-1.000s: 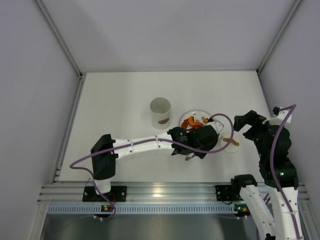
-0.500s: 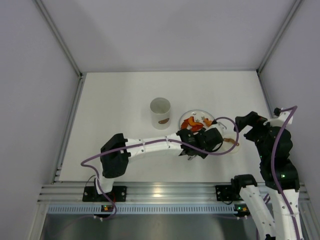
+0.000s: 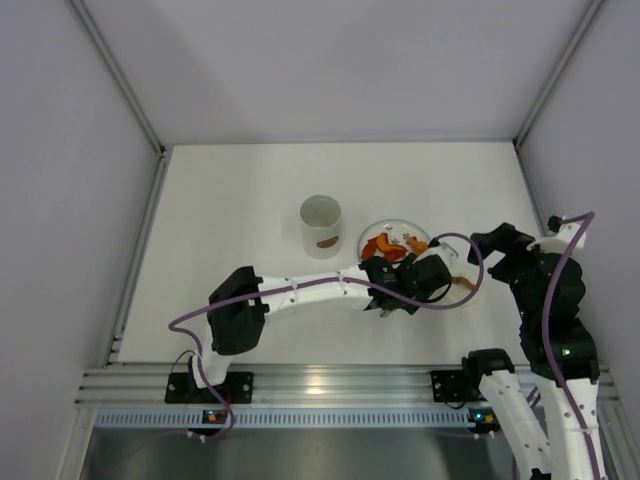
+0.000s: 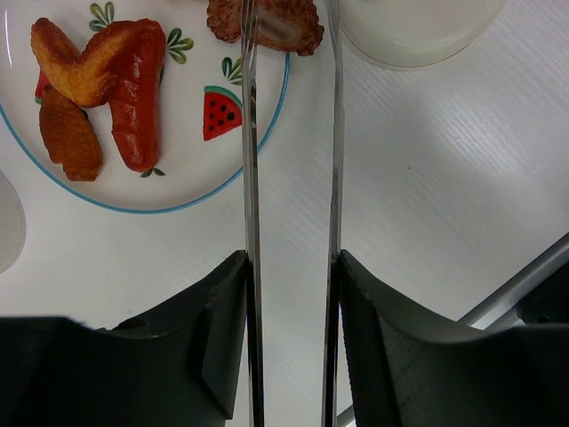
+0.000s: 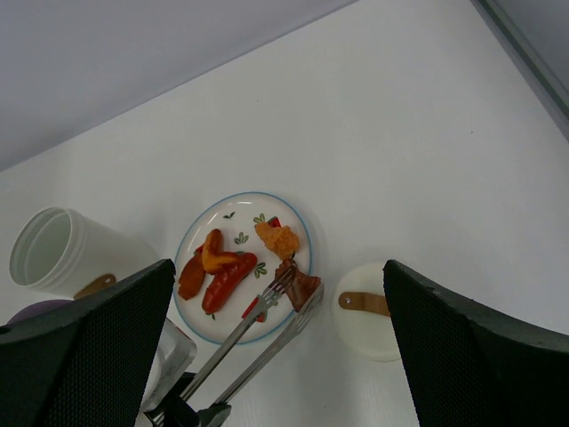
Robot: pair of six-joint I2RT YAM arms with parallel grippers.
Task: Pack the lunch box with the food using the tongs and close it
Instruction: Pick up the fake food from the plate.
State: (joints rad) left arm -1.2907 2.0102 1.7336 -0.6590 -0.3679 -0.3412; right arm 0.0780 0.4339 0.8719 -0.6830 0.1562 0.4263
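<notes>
The lunch box (image 3: 321,226), a tall white cup with a brown mark, stands open left of the plate (image 3: 404,226). My left gripper (image 4: 293,267) is part open, holding the metal tongs (image 4: 250,178). The tong tips straddle and touch a brown piece of food (image 5: 302,286) at the plate's right rim. An orange-red sausage (image 4: 138,98), brown pieces (image 4: 69,133) and an orange crumbed piece (image 5: 278,238) lie on the plate. My right gripper (image 3: 497,250) hangs open and empty above the table, right of the plate.
The white round lid (image 5: 369,311) with a brown handle lies on the table just right of the plate, close to the tong tips. Grey walls enclose the table on three sides. The left arm's purple cable (image 3: 455,240) loops over the lid area.
My left arm has lowered slightly, keeping the tongs at the plate's right edge at the brown piece. The right arm has barely shifted and stays open.
</notes>
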